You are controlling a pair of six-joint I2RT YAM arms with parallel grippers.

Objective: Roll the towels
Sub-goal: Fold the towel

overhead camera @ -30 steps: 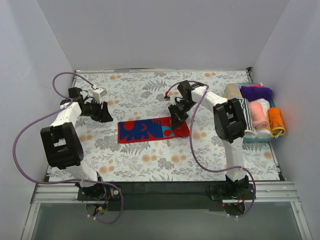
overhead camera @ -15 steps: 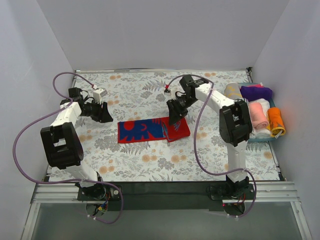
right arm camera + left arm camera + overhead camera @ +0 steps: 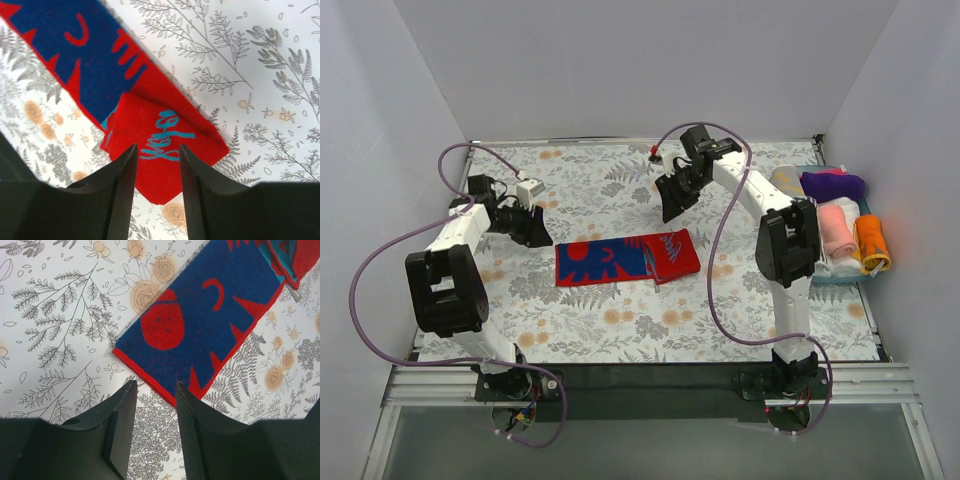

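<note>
The red and blue towel (image 3: 618,261) lies spread flat on the fern-and-flower covering (image 3: 610,180) of the bench (image 3: 650,375), between the two arms. It is not rolled.

The left end effector (image 3: 534,231) stands just to the left of the towel, with its fingers parted and nothing between them. In the left wrist view, the left end effector (image 3: 154,392) is seen from above. The towel's (image 3: 200,335) near corner, edged in red, lies just beyond its fingertips, in line with the gap. The blue field with its red figures runs away ahead and to the right of it. The tips do not touch the cloth.

The right end effector (image 3: 672,205) hangs beyond the towel's right end, on the far side from the arm bases. Its fingers are also parted and empty. In the right wrist view, the right end effector (image 3: 156,150) frames the folded flap (image 3: 165,145) between its tips. The flap is the towel's (image 3: 100,60) right end, turned back over itself, and it shows teal script on red. The blue part stretches off ahead and to the left.

Well to the right of the right end effector, a teal tray (image 3: 842,279) sits at the bench's edge. It holds a salmon-pink towel (image 3: 836,228) that is already rolled, packed among other rolled cloths (image 3: 832,185).
</note>
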